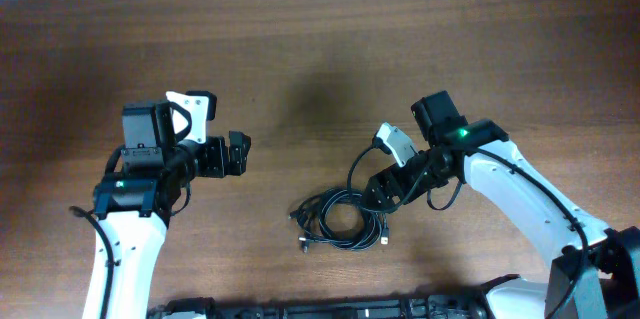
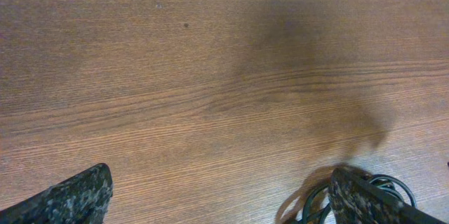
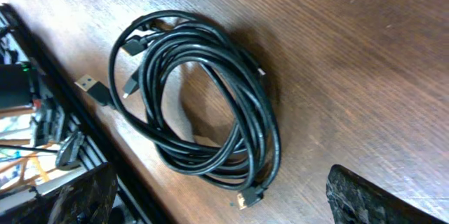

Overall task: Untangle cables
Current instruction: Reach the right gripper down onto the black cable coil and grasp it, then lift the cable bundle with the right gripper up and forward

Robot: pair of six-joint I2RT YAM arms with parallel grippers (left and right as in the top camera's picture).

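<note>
the cables [image 3: 261, 115] lie as one black oval coil mid-frame, small plugs poking out at left. my right gripper [image 1: 385, 194] and left gripper [image 1: 242, 154] stand spread apart, holding nothing.

Wooden table [image 1: 330, 49] carries coiled, seemingly tangled cables [image 3: 261, 115].

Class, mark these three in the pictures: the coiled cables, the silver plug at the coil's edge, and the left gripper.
cables [image 3: 263, 122]: right wrist view, coil's right-hand strands.
silver plug [image 3: 90, 83]: right wrist view, its metal tip.
left gripper [image 1: 240, 153]: overhead view, midway between fingertips.
</note>
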